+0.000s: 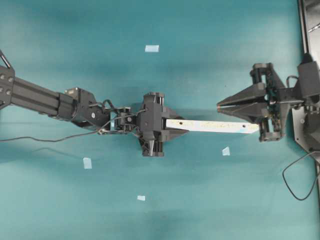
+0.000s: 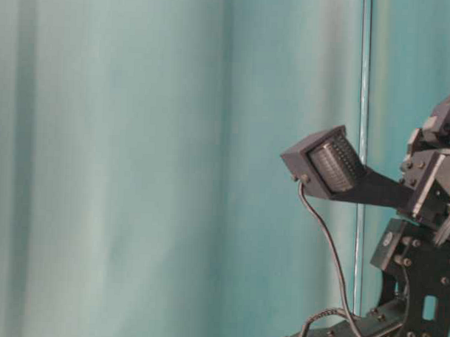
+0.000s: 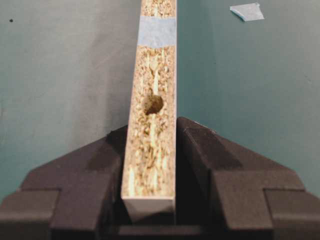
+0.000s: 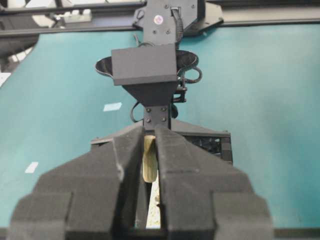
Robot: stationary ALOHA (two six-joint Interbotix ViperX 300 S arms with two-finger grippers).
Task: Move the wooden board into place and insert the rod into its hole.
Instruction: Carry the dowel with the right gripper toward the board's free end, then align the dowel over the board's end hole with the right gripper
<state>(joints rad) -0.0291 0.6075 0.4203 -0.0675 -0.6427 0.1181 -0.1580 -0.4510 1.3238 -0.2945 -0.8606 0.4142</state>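
The wooden board (image 1: 215, 125) lies across the middle, its speckled narrow edge facing up. My left gripper (image 1: 176, 125) is shut on the board's left end. In the left wrist view the board (image 3: 151, 150) sits clamped between both fingers, with a round hole (image 3: 153, 104) just past the tips and a blue tape band (image 3: 157, 31) farther along. My right gripper (image 1: 219, 106) points left beside the board's right half. It is shut on the rod (image 4: 149, 157), a cream peg upright between the fingertips, with the board (image 4: 154, 212) showing below the jaws.
Small pale blue tape squares lie on the teal table: one far (image 1: 151, 48), one left (image 1: 87, 163), one near (image 1: 141, 198), one just below the board (image 1: 226, 151). A black frame (image 1: 307, 75) runs along the right edge. The table-level view shows only part of an arm and its camera housing (image 2: 329, 163).
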